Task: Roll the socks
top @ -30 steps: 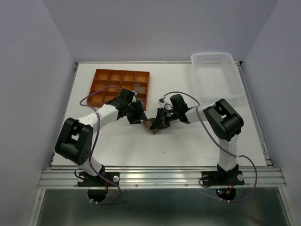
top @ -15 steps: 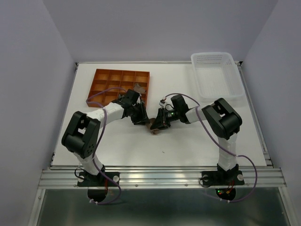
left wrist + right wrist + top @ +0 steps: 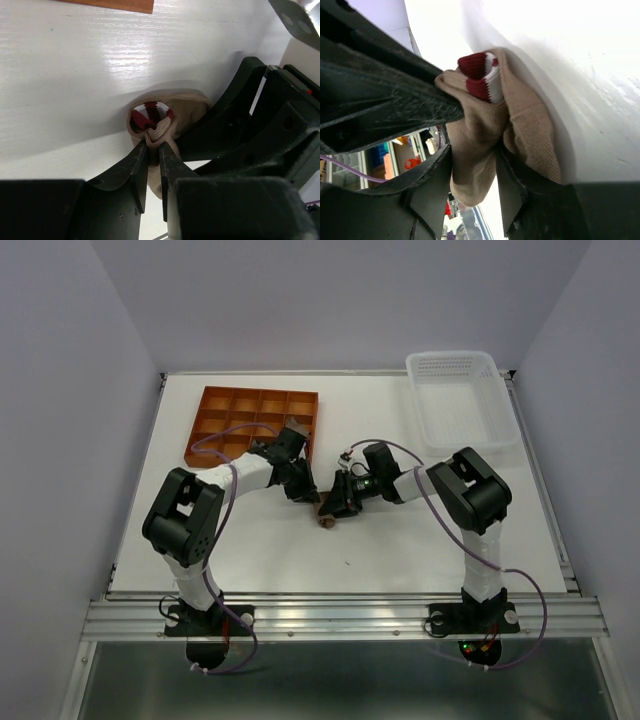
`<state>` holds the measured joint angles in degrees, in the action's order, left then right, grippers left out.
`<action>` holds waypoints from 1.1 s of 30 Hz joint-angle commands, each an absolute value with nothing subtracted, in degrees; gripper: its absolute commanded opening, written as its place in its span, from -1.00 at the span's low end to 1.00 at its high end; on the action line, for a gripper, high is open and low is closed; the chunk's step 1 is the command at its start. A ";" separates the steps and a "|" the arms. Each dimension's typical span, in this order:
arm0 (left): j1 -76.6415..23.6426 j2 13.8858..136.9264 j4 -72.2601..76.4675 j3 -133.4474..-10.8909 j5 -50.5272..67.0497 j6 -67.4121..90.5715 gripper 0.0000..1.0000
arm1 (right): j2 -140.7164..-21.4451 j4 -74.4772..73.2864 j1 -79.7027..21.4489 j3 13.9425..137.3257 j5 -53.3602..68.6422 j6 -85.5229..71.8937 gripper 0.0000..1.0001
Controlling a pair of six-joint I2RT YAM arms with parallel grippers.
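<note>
Step in hand, by my judgement: tucking the roll closed on one tan sock (image 3: pixel 182 107), which sits on the table (image 3: pixel 75 75) just off the near right corner of the orange tray (image 3: pixel 258 391), both claws meeting over it. The left gripper (image 3: pixel 152 147) has its jaws drawn almost together, nipping a thin fold of the sock's outer layer. The right gripper (image 3: pixel 474 156) has its jaws set either side of the sock's lower body with fabric filling the gap; whether they press or merely bracket it cannot be told. To do this well, the left pinch should hold only the outer layer and draw it over the bundle, while the right claw steadies the core without crushing it flat. The pull should run along the table, away from the tray, so the roll does not spring open. The two sets of fingers are crowded; one should give way before the other moves, or they will foul each other. Condition of the item: soft ribbed knit, tan, bunched into a loose rounded bundle. A red-and-white striped cuff (image 3: pixel 480 75) shows at its open end, folded inward. Layers are slack and uneven, and the roll is not yet tight.
</note>
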<state>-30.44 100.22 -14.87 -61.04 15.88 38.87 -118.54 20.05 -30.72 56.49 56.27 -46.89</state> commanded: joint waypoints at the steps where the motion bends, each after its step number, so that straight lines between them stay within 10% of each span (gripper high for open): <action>1: -31.11 100.63 -18.01 -64.07 12.40 38.23 -0.53 | -114.88 20.83 -30.50 57.31 55.02 -43.34 -0.06; 33: -34.19 103.36 -27.33 -71.55 6.06 41.22 -0.52 | -93.94 -3.53 -46.31 60.12 15.12 -11.16 0.18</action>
<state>-33.67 103.44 -25.69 -69.52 6.59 40.58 -91.68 -5.56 -45.21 57.49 18.87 -12.78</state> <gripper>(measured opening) 0.243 0.590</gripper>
